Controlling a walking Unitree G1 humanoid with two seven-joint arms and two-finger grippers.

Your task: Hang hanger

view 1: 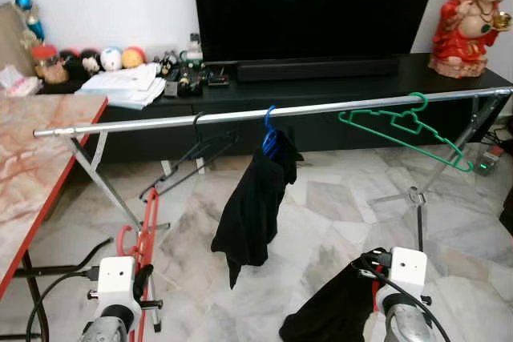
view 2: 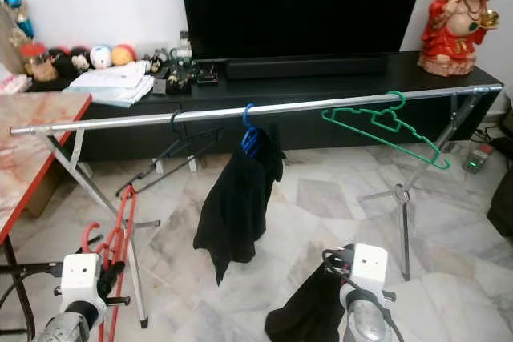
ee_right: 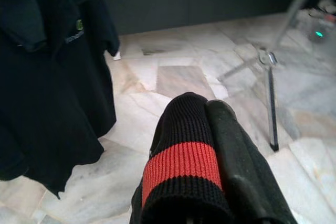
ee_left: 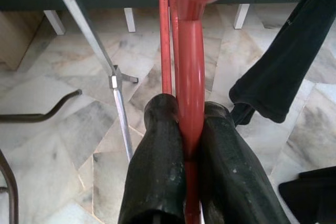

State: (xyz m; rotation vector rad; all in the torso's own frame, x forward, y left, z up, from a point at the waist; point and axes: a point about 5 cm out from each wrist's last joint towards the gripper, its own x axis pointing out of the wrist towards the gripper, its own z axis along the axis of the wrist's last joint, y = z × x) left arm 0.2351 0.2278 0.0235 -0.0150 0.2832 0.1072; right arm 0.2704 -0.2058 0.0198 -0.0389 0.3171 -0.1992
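Note:
A red hanger (view 1: 146, 234) stands upright low on the left, below the silver rail (view 1: 321, 107). My left gripper (ee_left: 190, 113) is shut on its red bar (ee_left: 190, 77). Low on the right, my right gripper (ee_right: 208, 115) is shut on a black garment (view 1: 335, 310) with a red-striped knit cuff (ee_right: 181, 167). On the rail hang an empty black hanger (view 1: 196, 148), a blue hanger (view 1: 268, 135) carrying a black shirt (view 1: 252, 210), and an empty green hanger (view 1: 405, 130). Both grippers are well below the rail.
The rack's crossed legs (view 1: 104, 186) stand by the red hanger, and another leg (view 1: 418, 214) rises near my right arm. A marble-topped table (view 1: 32, 150) is at the left. Behind the rail are a black TV console (view 1: 337, 78) and a red statue (view 1: 469, 26).

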